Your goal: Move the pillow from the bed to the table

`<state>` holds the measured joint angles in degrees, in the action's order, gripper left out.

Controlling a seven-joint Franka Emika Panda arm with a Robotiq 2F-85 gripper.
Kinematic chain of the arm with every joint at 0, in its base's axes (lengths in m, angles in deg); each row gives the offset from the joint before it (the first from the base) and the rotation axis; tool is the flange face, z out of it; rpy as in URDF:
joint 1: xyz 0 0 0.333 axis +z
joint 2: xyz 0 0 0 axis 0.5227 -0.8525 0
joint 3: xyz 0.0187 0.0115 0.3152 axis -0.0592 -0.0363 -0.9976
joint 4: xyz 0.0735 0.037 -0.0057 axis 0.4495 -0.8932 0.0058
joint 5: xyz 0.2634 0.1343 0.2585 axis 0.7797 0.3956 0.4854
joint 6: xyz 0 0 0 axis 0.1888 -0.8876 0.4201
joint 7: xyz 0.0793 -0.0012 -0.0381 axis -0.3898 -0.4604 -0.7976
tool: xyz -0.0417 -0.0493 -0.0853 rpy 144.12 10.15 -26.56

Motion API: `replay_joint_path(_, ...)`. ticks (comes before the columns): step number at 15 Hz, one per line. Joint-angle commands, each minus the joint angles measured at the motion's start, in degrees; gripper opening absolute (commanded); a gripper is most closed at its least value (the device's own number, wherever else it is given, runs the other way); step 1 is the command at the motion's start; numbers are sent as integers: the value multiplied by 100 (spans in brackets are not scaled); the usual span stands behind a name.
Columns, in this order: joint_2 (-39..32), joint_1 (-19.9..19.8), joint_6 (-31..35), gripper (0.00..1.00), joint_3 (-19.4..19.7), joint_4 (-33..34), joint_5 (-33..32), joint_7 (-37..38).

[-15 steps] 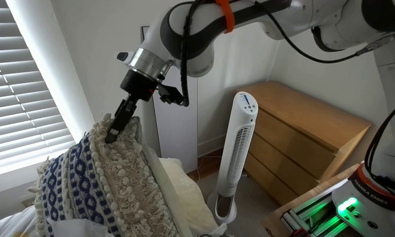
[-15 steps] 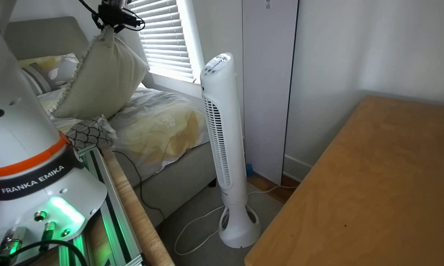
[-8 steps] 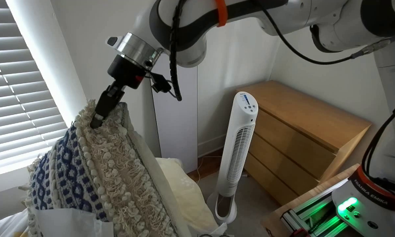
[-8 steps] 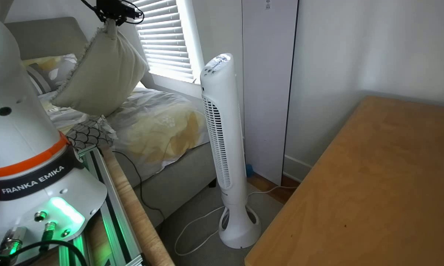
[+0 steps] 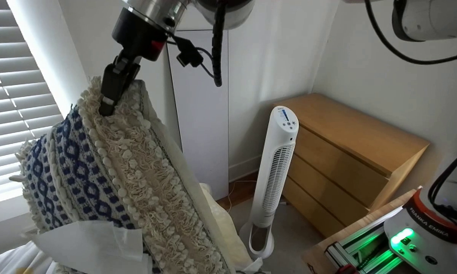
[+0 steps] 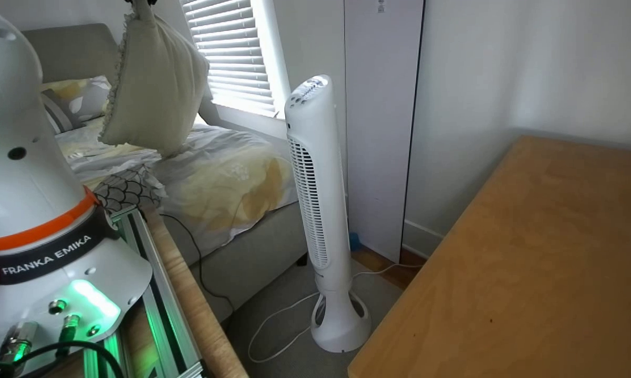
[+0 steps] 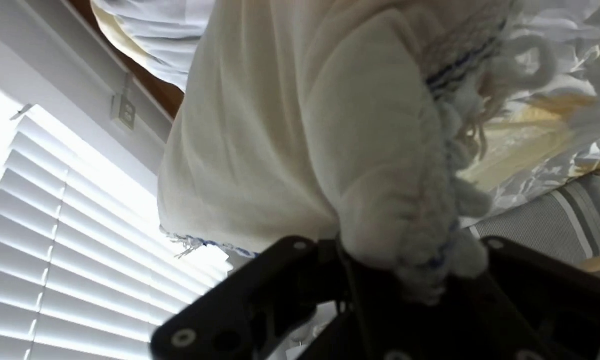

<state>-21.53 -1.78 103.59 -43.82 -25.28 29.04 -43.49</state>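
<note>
You've got it by the corner: your jaws are clamped on the pillow (image 5: 112,171), its top end bunched between them, and the rest hangs down at a tilt. In an exterior view you're looking at the busy face, navy diamonds along one band, cream fringe along the next, a white flap (image 5: 99,243) across the lower part, the bottom edge running out of frame.

Look at the plain cream back in an exterior view and you see the pillow hanging over the bed (image 6: 257,257), its lower edge seen against the rumpled sheets (image 6: 210,144), your jaws just a dark sliver at the top.

Now your wrist view: the jaws stand either side of a thick fold of pale cloth, blue thread showing near the tip. Bright blinds (image 7: 55,240) slant down one side; a grey striped cushion (image 7: 544,225) shows on the other.

And there's your desk (image 5: 357,129) in both exterior views, tan wood with drawers down the front, well apart from the pillow. Between bed and desk stands the tall white fan (image 6: 320,210), its cord (image 6: 257,333) looping on the floor. Green light glows on your robot's base (image 6: 37,299).
</note>
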Motion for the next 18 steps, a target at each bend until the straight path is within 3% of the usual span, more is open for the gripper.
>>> replay_joint_path(1,350,595,-815,4,441,450,-460,612)
replay_joint_path(5,539,1158,-1908,4,1019,698,-1195,1138)
replay_joint_path(6,392,1053,-1535,17,920,528,-752,803)
replay_joint_path(8,427,1220,-1783,17,1124,592,-936,932)
replay_joint_path(11,424,1228,-1797,17,1183,598,-975,943)
replay_joint_path(12,410,1041,-1774,17,946,549,-1080,1002)
replay_joint_path(13,410,1042,-1774,4,947,549,-1080,1002)
replay_joint_path(14,463,1197,-1827,4,1193,608,-934,974)
replay_joint_path(15,555,976,-1841,4,1016,534,-1020,1083)
replay_joint_path(18,888,817,-1940,4,1099,448,-947,1272)
